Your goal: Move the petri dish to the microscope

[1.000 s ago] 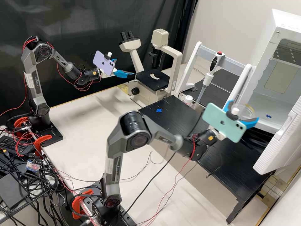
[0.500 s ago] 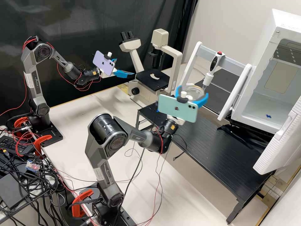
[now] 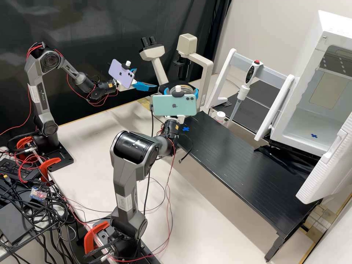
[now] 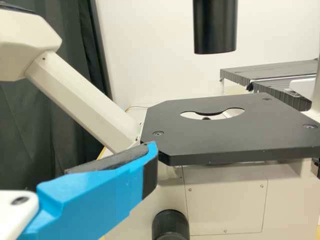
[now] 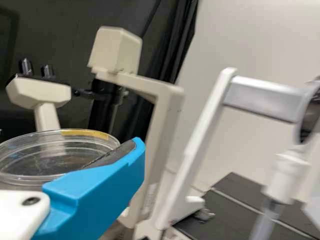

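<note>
The right gripper (image 3: 182, 90), on the nearer arm behind the mint phone, is shut on the clear petri dish (image 3: 183, 88) in front of the microscope stage (image 3: 172, 88). In the right wrist view, the right gripper (image 5: 131, 152) has a blue finger against the rim of the level petri dish (image 5: 55, 155). Left of the microscope (image 3: 189, 44), the left gripper (image 3: 146, 78) stands shut and empty. The left wrist view shows the left gripper (image 4: 145, 155) by a corner of the black microscope stage (image 4: 220, 135), which has a round cut-out and no dish on it.
A black raised shelf (image 3: 242, 157) runs right from the microscope, a blue cross mark (image 3: 186, 129) at its near end. Behind it stand a white frame (image 3: 227, 69) with a pipette (image 3: 242, 91) and an open white incubator (image 3: 308, 121). Cables hang below the right arm.
The right gripper has swung left with the petri dish, from beside the incubator, past the pipette frame, to the front of the microscope. The left arm has stayed where it was.
</note>
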### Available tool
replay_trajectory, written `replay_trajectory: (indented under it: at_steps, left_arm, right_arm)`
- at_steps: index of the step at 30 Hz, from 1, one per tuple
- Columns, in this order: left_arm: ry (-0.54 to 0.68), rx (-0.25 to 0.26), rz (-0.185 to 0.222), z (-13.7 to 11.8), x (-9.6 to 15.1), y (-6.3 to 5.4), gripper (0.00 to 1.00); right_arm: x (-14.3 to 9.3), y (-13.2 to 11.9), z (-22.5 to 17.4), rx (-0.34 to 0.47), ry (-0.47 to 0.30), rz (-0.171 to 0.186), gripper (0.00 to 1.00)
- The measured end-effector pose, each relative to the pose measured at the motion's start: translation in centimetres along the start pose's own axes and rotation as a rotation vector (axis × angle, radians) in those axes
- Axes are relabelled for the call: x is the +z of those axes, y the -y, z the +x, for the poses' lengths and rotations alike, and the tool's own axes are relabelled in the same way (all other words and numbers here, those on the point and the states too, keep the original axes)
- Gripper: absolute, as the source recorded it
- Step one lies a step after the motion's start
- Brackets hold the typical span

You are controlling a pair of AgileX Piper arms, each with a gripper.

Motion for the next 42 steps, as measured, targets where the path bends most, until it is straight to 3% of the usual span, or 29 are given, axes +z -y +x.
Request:
replay_trajectory:
  at_steps: [8, 16, 26, 42]
  left_arm:
    - [0.000, 0.000, 0.000, 0.0, 0.0, 0.0, 1.00]
    - [0.000, 0.000, 0.000, 0.0, 0.0, 0.0, 1.00]
    - [0.000, 0.000, 0.000, 0.0, 0.0, 0.0, 1.00]
    - [0.000, 0.000, 0.000, 0.0, 0.0, 0.0, 1.00]
  right_arm:
    - [-0.8, 2.7, 4.8, -0.082, 0.025, 0.048, 0.00]
    - [-1.0, 4.0, 9.2, -0.118, 0.069, 0.073, 0.00]
    - [1.7, 7.1, 14.7, -0.201, 0.181, 0.115, 0.00]
    - [3.7, 9.6, 18.4, -0.198, 0.220, 0.199, 0.00]
